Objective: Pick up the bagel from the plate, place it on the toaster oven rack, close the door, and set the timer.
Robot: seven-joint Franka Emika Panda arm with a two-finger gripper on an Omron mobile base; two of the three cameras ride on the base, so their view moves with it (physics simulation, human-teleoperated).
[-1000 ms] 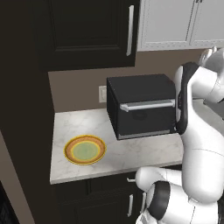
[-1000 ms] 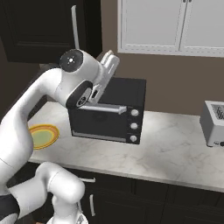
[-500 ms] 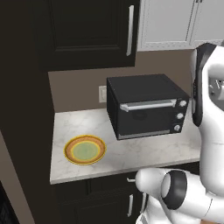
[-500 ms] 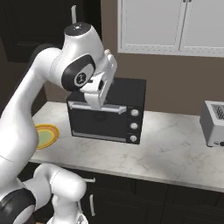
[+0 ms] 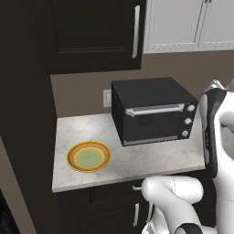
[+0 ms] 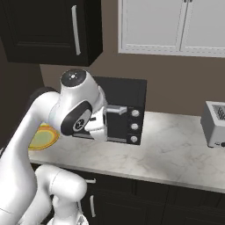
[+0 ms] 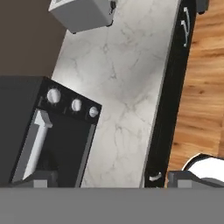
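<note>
Black and boxy, the toaster oven [image 5: 153,109] sits on the white marble counter [image 5: 137,160] in the left base view. Its black door with dark glass [image 5: 153,123] is shut, with the long silver bar handle [image 5: 154,109] across the top. Three small round knobs [image 5: 187,121] run down its right side. The round plate with a yellow-orange rim and pale green middle [image 5: 88,156] lies to the left of the oven, well apart from it — nothing is on it. The bagel cannot be seen here.

In the right base view the white arm [image 6: 79,110] hangs in front of the oven and hides most of the door. The plate [image 6: 43,136] peeks out to the left. A grey toaster [image 6: 215,124] stands far to the right.

In the hand view the oven sits at the lower left, with the handle [image 7: 34,144] and knobs [image 7: 72,103] showing. The two dark finger tips [image 7: 41,178] stand far apart — nothing is between them.
</note>
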